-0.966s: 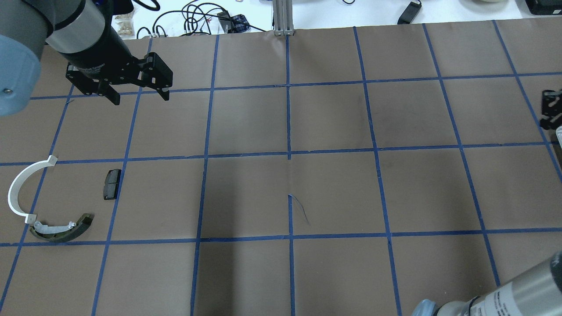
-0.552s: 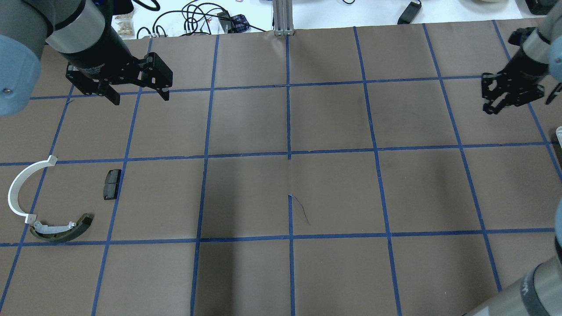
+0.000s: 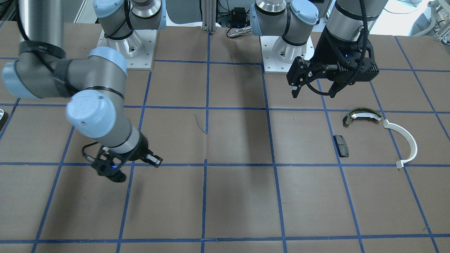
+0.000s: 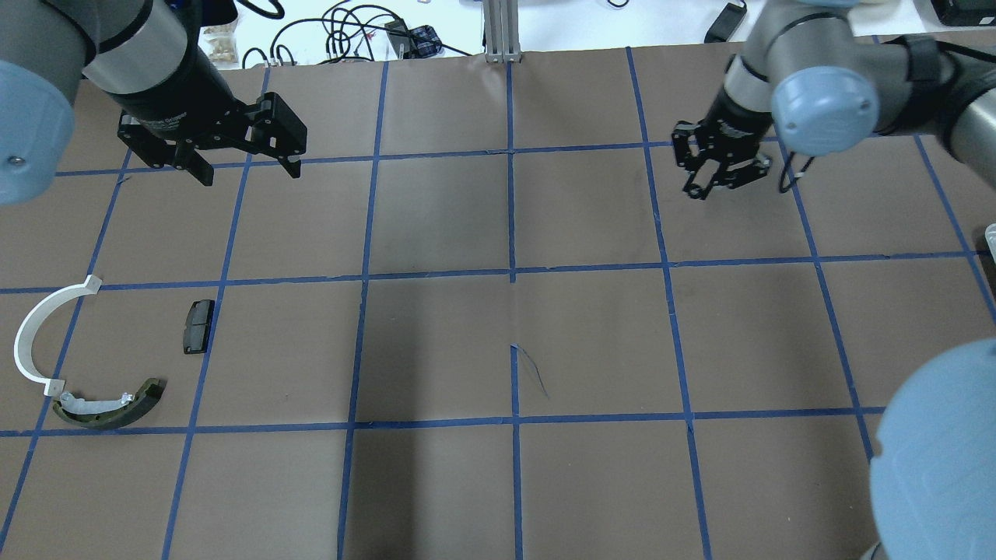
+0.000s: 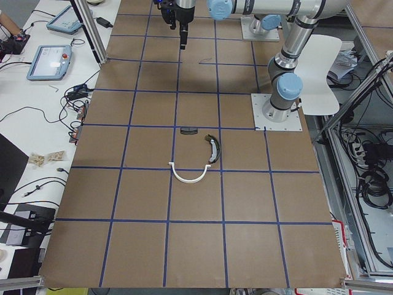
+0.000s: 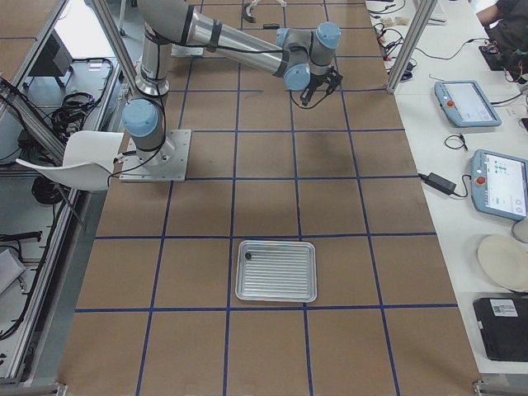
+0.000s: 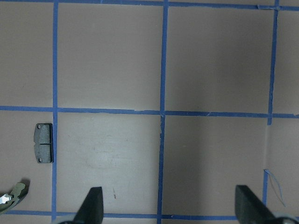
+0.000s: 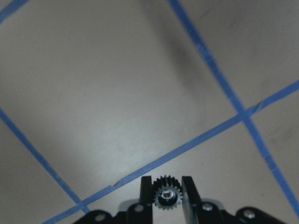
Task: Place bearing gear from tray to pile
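Note:
The bearing gear [image 8: 167,195], a tiny black toothed ring with a light centre hole, sits clamped between my right gripper's [image 8: 167,185] fingers. That gripper [image 4: 704,187] hangs above the far right part of the table, at the lower left in the front-facing view [image 3: 112,174]. The pile lies at the near left: a white half-ring [image 4: 31,327], a flat black pad [image 4: 198,327] and an olive-and-white shoe [image 4: 109,408]. My left gripper [image 4: 247,173] is open and empty, high above the far left, beyond the pile. Its wrist view shows the pad [image 7: 44,143] near the left edge.
A metal tray [image 6: 276,271] lies at the table's right end, with one small dark part [image 6: 247,257] in its corner. Blue tape lines divide the brown table cover into squares. Cables and a metal post [image 4: 502,31] stand past the far edge.
My right arm has swung in from the right edge towards the left, over the far part of the table. The left arm and the pile have not moved.

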Available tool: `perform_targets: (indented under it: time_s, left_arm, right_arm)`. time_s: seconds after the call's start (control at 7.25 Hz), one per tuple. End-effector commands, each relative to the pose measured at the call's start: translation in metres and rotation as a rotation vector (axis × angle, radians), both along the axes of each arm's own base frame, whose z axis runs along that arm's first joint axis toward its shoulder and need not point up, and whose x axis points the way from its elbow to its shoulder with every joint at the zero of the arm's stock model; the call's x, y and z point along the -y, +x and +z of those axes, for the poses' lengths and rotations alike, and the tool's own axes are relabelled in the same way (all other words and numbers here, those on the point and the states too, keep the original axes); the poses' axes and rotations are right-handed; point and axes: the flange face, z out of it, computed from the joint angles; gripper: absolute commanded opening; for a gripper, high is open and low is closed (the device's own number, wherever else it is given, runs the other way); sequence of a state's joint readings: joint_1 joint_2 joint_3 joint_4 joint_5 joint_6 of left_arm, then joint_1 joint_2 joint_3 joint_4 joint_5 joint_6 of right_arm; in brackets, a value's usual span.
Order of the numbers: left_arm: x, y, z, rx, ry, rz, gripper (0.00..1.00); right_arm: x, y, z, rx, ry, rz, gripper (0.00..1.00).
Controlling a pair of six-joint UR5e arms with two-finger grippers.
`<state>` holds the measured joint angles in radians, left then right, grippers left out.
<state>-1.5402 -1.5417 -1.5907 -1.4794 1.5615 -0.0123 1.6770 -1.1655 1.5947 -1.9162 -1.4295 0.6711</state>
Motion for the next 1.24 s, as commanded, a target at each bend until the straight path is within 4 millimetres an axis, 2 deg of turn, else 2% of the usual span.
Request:
perform_targets:
  time_s: [0.0,0.14,0.28,0.41,0.69,0.83,0.97,1.1]
  left_arm:
    - [0.0,0.0,0.0,0.0,-0.001,0.0,1.0]
    - [0.0,0.0,0.0,0.0,-0.001,0.0,1.0]
    - [0.0,0.0,0.0,0.0,-0.001,0.0,1.0]
    - [0.0,0.0,0.0,0.0,-0.001,0.0,1.0]
    - [0.0,0.0,0.0,0.0,-0.001,0.0,1.0]
    - [0.0,0.0,0.0,0.0,-0.001,0.0,1.0]
    - [0.001,0.0,-0.001,-0.001,0.002,-0.002,1.0]
    - [0.003,-0.001,-0.006,0.0,0.013,-0.003,1.0]
  right_arm:
    - [-0.04,0.098,-0.023,-0.004,0.054,0.054,0.0]
    - [-0.052,0.127,-0.037,0.029,0.071,0.055,0.0]
    - [-0.06,0.146,-0.054,0.034,0.074,0.037,0.0]
    - [-0.068,0.156,-0.067,0.036,0.078,0.043,0.0]
    - [-0.082,0.157,-0.092,0.035,0.084,0.052,0.0]
    - [-0.086,0.155,-0.101,0.035,0.08,0.051,0.17]
    - [-0.086,0.155,-0.099,0.041,0.064,0.048,0.21]
    - [-0.081,0.156,-0.09,0.051,0.031,0.047,0.88]
